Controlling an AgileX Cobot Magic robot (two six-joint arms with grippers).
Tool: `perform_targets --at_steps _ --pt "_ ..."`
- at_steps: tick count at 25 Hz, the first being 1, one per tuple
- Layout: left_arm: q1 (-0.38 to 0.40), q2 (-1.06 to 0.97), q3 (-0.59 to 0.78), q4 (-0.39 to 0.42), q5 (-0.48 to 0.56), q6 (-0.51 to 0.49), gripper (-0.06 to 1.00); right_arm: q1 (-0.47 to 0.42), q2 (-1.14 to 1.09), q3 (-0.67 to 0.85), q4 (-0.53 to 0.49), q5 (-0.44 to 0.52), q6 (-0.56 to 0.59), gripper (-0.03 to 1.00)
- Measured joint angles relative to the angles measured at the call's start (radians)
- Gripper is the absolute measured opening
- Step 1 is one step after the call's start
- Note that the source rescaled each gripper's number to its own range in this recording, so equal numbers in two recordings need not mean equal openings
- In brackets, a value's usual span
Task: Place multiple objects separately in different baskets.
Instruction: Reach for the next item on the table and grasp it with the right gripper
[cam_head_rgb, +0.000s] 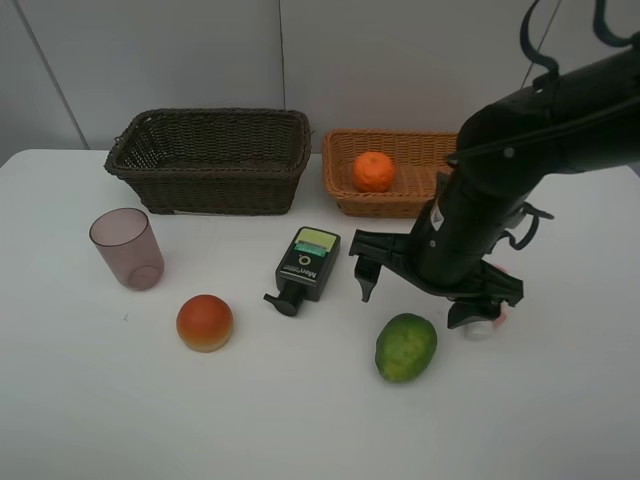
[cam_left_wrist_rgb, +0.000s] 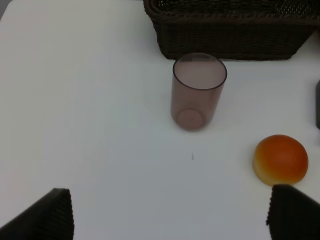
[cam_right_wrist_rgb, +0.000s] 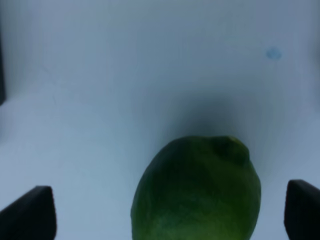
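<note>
Lime (cam_head_rgb: 406, 346) lies near the wide-open right gripper (cam_head_rgb: 411, 303), its arm slanting downward.

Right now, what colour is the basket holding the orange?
Light orange-tan wicker basket; clearest in the exterior high view.

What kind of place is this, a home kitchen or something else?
Most likely a robot test bench, not a home: a white table against a plain wall, a black robot arm over it, and unrelated items such as a purple cup and pump bottle spaced apart.
</note>
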Motion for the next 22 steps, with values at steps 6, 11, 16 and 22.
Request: perform_targets --at_steps 6,11,16,22 --pt "0.000 0.000 0.000 0.000 0.000 0.000 1.00 0.000 0.056 0.004 0.003 0.018 0.027 1.00" --pt "0.000 0.000 0.000 0.000 0.000 0.000 1.00 0.000 0.107 0.004 0.005 0.019 0.027 1.00" --pt "0.000 0.000 0.000 0.000 0.000 0.000 1.00 0.000 0.133 0.004 0.009 0.016 0.027 1.00" --pt "0.000 0.000 0.000 0.000 0.000 0.000 1.00 0.000 0.147 0.004 0.022 -0.011 0.027 1.00"
